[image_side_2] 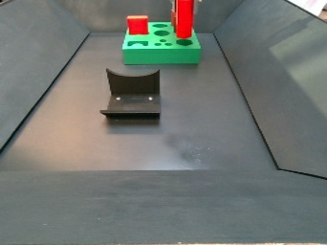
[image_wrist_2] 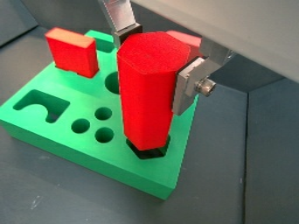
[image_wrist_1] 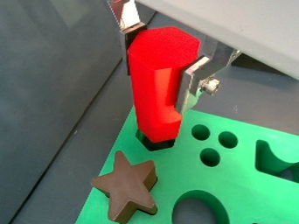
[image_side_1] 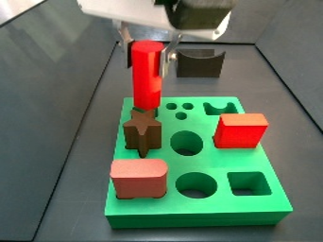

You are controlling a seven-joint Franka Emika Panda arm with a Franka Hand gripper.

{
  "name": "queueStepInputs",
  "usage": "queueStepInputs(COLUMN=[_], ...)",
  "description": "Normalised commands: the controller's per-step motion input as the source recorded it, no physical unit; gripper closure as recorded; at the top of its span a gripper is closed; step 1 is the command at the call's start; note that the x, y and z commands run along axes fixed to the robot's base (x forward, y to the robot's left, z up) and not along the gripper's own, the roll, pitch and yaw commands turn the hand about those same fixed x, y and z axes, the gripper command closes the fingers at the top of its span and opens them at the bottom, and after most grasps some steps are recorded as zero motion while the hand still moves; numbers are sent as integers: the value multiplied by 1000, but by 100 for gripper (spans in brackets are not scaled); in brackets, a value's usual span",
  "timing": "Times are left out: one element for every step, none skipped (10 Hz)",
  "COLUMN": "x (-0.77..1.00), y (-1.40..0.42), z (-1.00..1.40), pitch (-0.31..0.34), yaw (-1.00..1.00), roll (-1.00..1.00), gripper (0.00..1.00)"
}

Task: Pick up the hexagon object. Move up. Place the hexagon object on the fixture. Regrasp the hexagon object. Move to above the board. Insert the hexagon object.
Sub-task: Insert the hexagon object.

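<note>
The hexagon object (image_wrist_1: 156, 83) is a bright red bar held upright, and its lower end hangs just above a hexagonal hole at a corner of the green board (image_wrist_1: 233, 188). My gripper (image_wrist_1: 162, 54) is shut on the bar's upper part, with a silver finger (image_wrist_1: 194, 77) pressed to each side. The same hold shows in both wrist views: gripper (image_wrist_2: 158, 58), hexagon object (image_wrist_2: 149, 96), board (image_wrist_2: 47, 122). In both side views the bar (image_side_1: 147, 71) (image_side_2: 185, 17) is held just above the board (image_side_1: 252, 203) (image_side_2: 163, 54). The dark fixture (image_side_2: 132, 93) (image_side_1: 199, 62) stands apart on the floor.
A dark brown star block (image_side_1: 142, 132) (image_wrist_1: 126, 184) sits in the board right beside the bar. A red cube (image_side_1: 241, 130) (image_wrist_2: 72, 51) and a salmon-pink block (image_side_1: 139, 178) also stand in the board. Sloped dark walls (image_side_2: 45, 91) enclose the floor.
</note>
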Motion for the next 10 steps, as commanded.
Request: queueStepInputs(x=[0,0,0,0,0,0,0,34,143,157], y=[0,0,0,0,0,-46,-91,-71,-23,0], z=[-237,-237,-200,-154,-129,-103,-63,-100,-154,-209], pitch=[-36,-46,-41,-43,-43,-69,-73,-81,-67,-54], yaw=[-86,-69,-34,-14,-3,-26,0,0,60,131], roll=[14,16,3,0,0,0,0,0,4,23], gripper=[100,100,100,100,100,100,100,100,100,100])
